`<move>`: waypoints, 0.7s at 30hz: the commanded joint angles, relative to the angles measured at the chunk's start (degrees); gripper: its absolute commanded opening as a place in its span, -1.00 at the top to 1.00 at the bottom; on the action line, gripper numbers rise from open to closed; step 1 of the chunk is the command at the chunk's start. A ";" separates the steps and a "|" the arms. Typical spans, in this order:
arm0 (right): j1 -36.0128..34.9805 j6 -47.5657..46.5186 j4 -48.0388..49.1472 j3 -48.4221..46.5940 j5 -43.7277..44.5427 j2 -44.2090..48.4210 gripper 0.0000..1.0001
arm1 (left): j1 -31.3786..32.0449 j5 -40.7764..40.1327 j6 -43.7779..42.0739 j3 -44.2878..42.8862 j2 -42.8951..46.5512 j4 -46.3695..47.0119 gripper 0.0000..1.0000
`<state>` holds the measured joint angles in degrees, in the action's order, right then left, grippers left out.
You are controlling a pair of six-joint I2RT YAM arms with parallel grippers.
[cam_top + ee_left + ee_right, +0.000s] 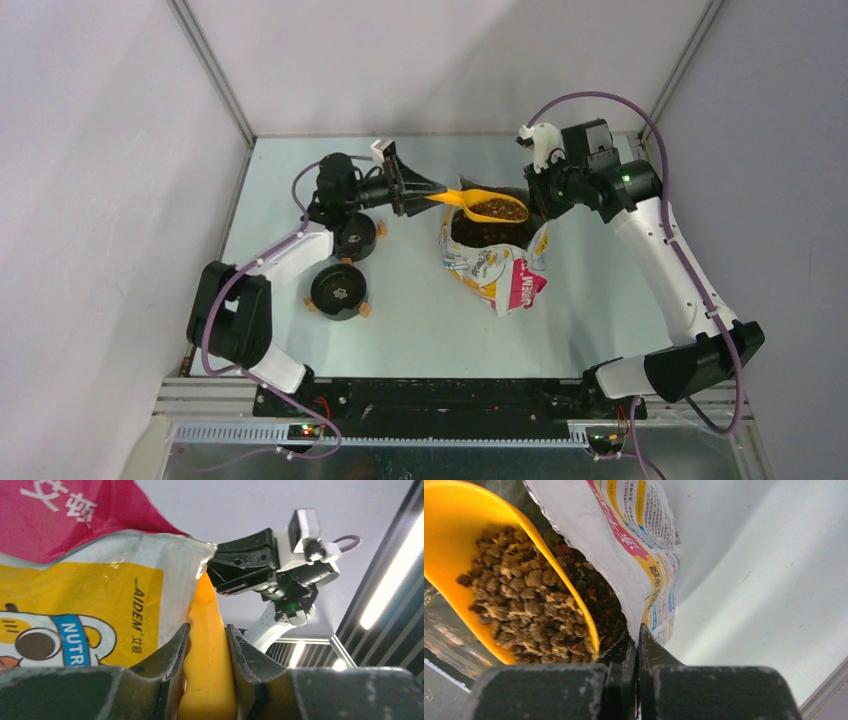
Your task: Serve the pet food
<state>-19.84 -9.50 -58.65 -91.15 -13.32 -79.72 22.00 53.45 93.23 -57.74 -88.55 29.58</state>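
Kibble heaped in a scoop hangs just above the open mouth of a bag. By the look of it the scooping step is done and the carry has not yet begun. The left claw is clamped on the scoop's handle, keeping the trough roughly level. The right claw, jaws pressed together, pinches the bag's rim and appears to hold the mouth open. More kibble lies inside the bag, beneath the scoop.

The next move likely calls for a level swing to the robot's left, towards two bowls standing well apart from the bag on the table. A tip over one of them would follow.

The load is piled close to the scoop's edge, so any tilt on the way could spill it.

The scoop is smooth, glossy orange-yellow plastic — a rounded trough narrowing to a flat handle. The kibble is dry and matte, small rough pellets in brown and tan, loose enough to roll. The bag is thin, creased film printed in white, yellow and pink. The bowls are black, round and shallow, with small orange tabs at the rim.
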 commanded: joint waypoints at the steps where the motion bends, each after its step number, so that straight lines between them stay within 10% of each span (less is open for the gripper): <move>1: 0.17 -0.35 3.42 -3.24 -2.12 2.64 1.00 | -0.38 2.44 4.82 0.30 0.37 9.37 1.00; 21: 1.86 -1.46 3.45 -1.97 -2.13 4.42 1.00 | -1.43 3.20 7.47 0.13 -0.20 16.12 1.00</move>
<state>-18.96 -10.46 -58.65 -91.13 -13.50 -79.70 22.15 55.40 102.00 -56.51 -92.84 44.71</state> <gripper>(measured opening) 0.007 0.314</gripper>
